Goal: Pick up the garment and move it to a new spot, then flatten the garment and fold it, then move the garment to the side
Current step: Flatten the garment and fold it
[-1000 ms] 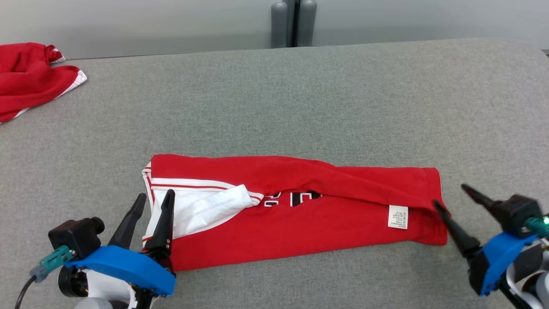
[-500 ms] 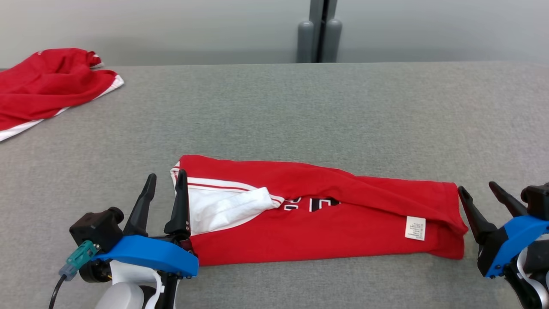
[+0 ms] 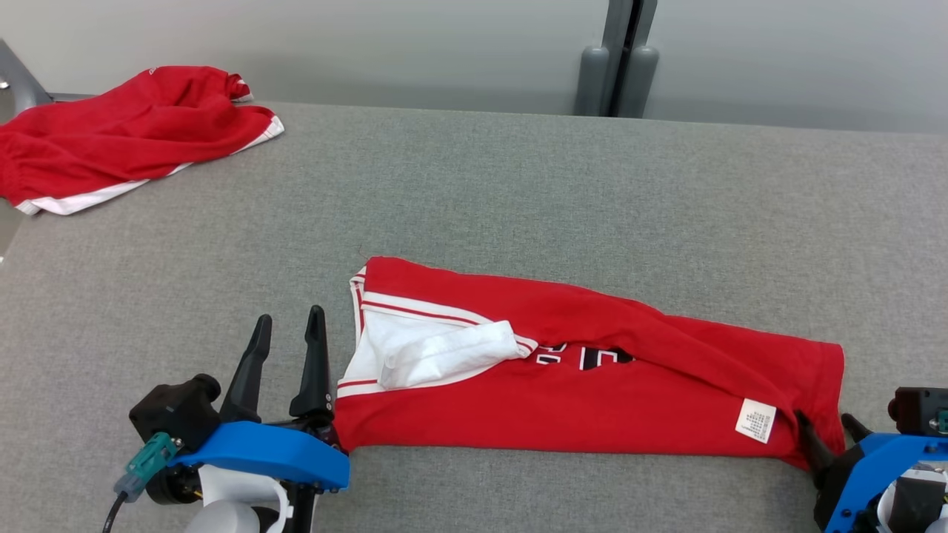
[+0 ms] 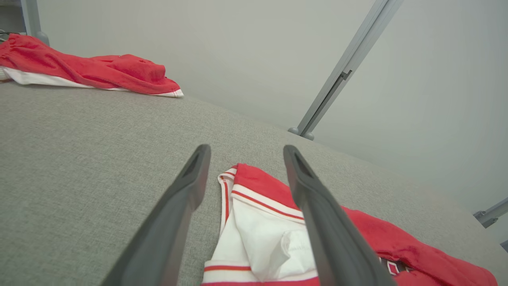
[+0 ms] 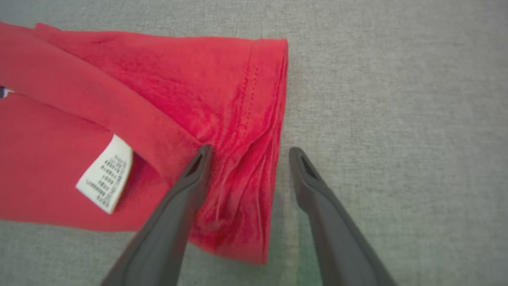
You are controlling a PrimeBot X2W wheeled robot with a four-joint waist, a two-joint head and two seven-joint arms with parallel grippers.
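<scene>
Black-fingered left gripper [image 3: 290, 314], jaws wide and empty, at 7 o'clock, just beside the white-trimmed end of the folded red garment [image 3: 592, 385] lying at 6 o'clock. Right gripper [image 3: 822, 417], jaws wide, at 5 o'clock, straddles the garment's hem near its white label [image 3: 755, 420]. Grey fabric table [image 3: 518, 192]; second red garment [image 3: 133, 133] at 10 o'clock.

Open surface: the tabletop [image 3: 518, 185] is bare grey cloth from 11 o'clock through 12 to 3. Obstacles:
- The folded red shirt [image 3: 592, 385] spans 7 to 4 o'clock. Its left end lies just beside the left claw [image 3: 289, 314].
- The right claw [image 3: 823, 418], at 4, has its spread fingers straddling the shirt's hem.
- A crumpled red garment [image 3: 133, 133] occupies the 10 o'clock corner.
- A grey post [image 3: 615, 74] stands behind the far edge at 1.
</scene>
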